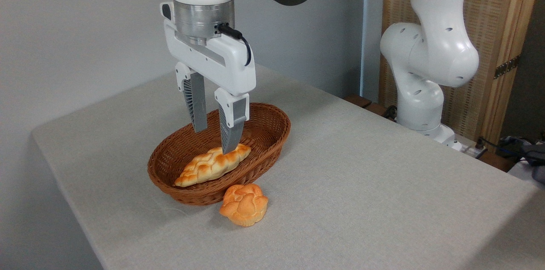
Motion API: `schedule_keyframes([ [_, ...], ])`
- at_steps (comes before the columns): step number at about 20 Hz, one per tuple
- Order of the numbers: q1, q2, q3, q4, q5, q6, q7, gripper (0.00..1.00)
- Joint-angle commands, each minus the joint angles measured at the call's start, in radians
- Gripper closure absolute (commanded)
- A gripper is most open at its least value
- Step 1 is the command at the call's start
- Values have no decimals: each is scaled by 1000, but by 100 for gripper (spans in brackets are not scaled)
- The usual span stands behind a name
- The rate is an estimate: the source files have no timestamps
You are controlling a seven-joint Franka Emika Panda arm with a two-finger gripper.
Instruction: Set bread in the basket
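- Grey ribbed fingers point(198, 108) of the gripper point(213, 137) stand apart with nothing between them, pointing straight down above the basket; whether the right tip touches the loaf below cannot be told.
- Braided loaf point(213, 165), long and golden, lies lengthwise inside the basket under the fingertips.
- Basket point(268, 127), oval brown wicker with low sloping sides, rests on the surface toward its left half.
- Bread point(244, 204), a small round orange-golden bun with a lobed top and paler base, sits on the surface just beside the basket's near rim, outside it; contact with the rim cannot be judged.
- Surface point(362, 185), covered in plain pale-grey cloth, shows its left edge, far edge and a rounded far-left corner; a broad bare stretch lies to the right of and in front of the basket.
- Arm point(425, 57), white with dark-grey joint bands, rises from a base beyond the surface's right edge and reaches over from above.
- Wall point(64, 27), plain pale grey, backs the left side; a woven panel point(481, 18) in a light wooden frame stands at the right, with cables point(502, 144) low beside it.
- No legible writing or labels are visible.
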Motion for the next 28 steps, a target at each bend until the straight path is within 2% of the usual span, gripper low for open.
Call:
schedule_keyframes([
  [1,-9,-12,22,11,9,-34,73,0],
  [9,-6,-4,23,2,11,-34,387,0],
  [18,60,3,29,-39,11,-54,964,0],
  [20,61,5,31,-58,43,-54,1047,0],
  [22,60,15,29,-67,92,-51,1102,0],
  [24,57,28,28,-73,118,-40,1142,0],
  [28,53,43,26,-101,135,-3,1242,0],
])
